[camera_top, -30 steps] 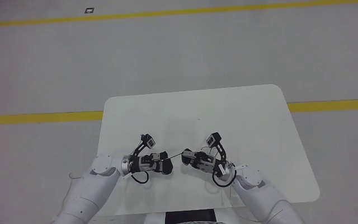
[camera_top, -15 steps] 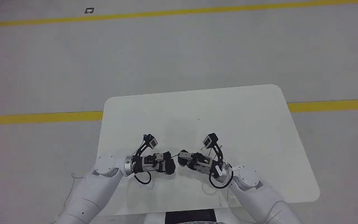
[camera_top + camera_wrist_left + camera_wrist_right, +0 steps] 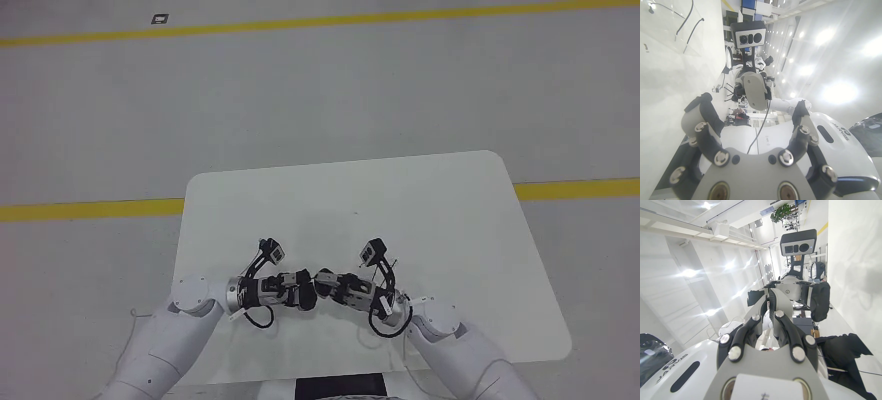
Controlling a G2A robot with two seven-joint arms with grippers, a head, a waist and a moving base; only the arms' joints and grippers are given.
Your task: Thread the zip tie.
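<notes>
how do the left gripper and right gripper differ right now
The left gripper has fingers spread wide; the right gripper has them pressed together. The right gripper pinches the thin black zip tie at its tips; the left gripper grips nothing, the tie running in between its open fingers. Both face each other, tip to tip, over the table.

Left claw (image 3: 751,103) gapes wide facing the right claw (image 3: 767,296), seemingly pinched closed.

Your room, itemised:
- 1 white counter (image 3: 430,200) with rounded corners.
- Pale grey floor (image 3: 300,100) all around it.
- 2 yellow floor lines (image 3: 300,22), 1 far off and 1 meeting the counter's sides.
- 1 small dark floor marker (image 3: 160,18).
- Bright ceiling lights (image 3: 836,92).
- 1 potted plant (image 3: 780,212).
</notes>
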